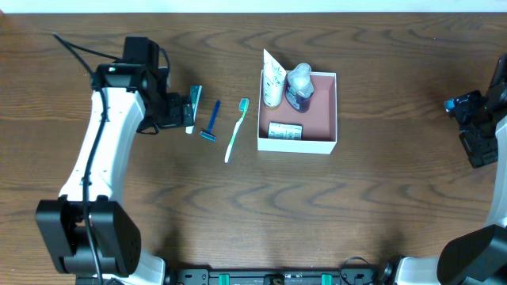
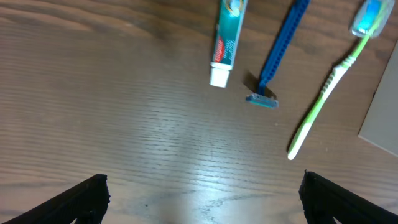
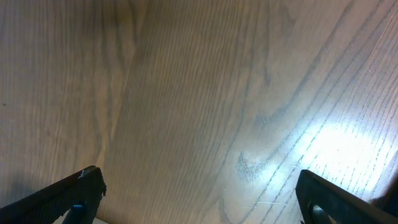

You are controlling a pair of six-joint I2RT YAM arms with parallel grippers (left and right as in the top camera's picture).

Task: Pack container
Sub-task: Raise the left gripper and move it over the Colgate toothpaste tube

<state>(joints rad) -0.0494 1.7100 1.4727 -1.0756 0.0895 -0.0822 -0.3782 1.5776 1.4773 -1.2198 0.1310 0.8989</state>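
Observation:
The container is a square shallow box with white walls and a pink-brown inside, at the back middle of the table. In it are a white-green tube, a blue bottle and a small soap box. Left of it on the table lie a green toothbrush, a blue razor and a toothpaste tube. My left gripper is open and empty just left of the toothpaste. The left wrist view shows the toothpaste, razor, toothbrush and open jaws. My right gripper is open and empty at the far right.
The container's wall shows at the right edge of the left wrist view. The right wrist view shows only bare wood between open jaws. The arm bases stand at the table's front edge.

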